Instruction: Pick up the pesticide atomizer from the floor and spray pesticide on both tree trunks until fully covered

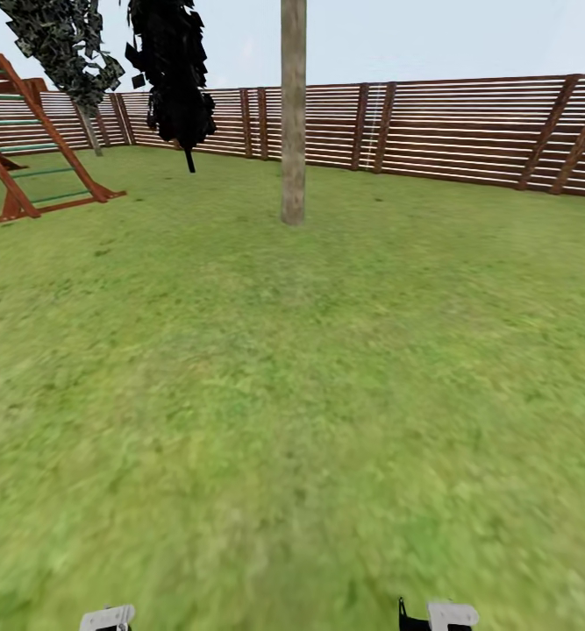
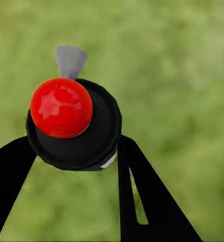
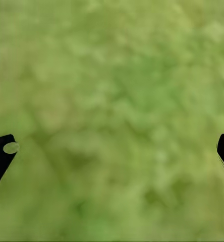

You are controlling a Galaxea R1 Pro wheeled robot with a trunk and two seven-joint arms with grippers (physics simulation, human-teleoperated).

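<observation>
Left hand point(image 2: 74, 151): my two black fingers point(image 2: 142, 196) sit closed against the sides of the pesticide atomizer point(image 2: 74, 123), one on each flank of its round black body. I look straight down its long axis, so it runs away from the wrist camera toward the grass. A glossy red knob point(image 2: 61, 107) caps the near end; a small grey nozzle tab point(image 2: 70, 60) sticks out past the rim, pointing away from my fingers. I can read no label or writing on it.

Right hand point(image 3: 114, 151): fingers wide apart, just the black tips at the frame edges, one with a pale oval spot point(image 3: 11, 147). Nothing between them, blurred green floor point(image 3: 112, 101) beyond.

From the head view, both wrists show as white bits at the bottom edge. Open lawn stretches ahead. One tree trunk point(image 1: 293, 114) stands upright, straight ahead and well off, beige-grey, its crown out of frame. Left of it hangs a black-green conifer point(image 1: 174, 70), further left a mottled leafy tree point(image 1: 64, 44) near the fence. A red-brown climbing frame point(image 1: 20, 140) stands at far left. The slatted brown fence point(image 1: 467, 131) closes the back. Nothing lies between me and the trunk.
</observation>
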